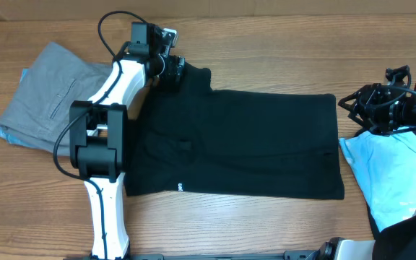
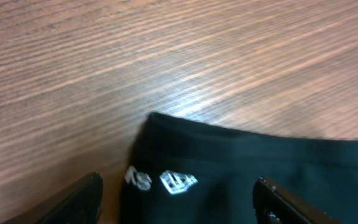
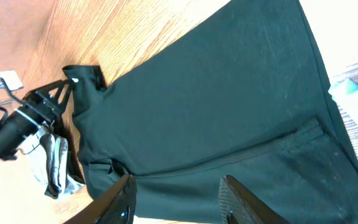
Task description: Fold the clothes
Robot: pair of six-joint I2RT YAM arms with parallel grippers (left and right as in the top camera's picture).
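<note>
A black garment point(image 1: 251, 144) bears white print point(image 2: 178, 182); grey trousers point(image 1: 49, 97), light-blue cloth point(image 1: 388, 173), brown wood-grain table point(image 1: 266, 43).

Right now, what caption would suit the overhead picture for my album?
Left gripper open at a corner of the black garment spread on the wooden table; right gripper beside its opposite edge.

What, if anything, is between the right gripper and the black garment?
Nothing visible. The right gripper hangs open by the right edge of the black garment, with bare table and the blue cloth beside that edge. The blue cloth lies off to the side, beyond the edge, not in the path.
</note>
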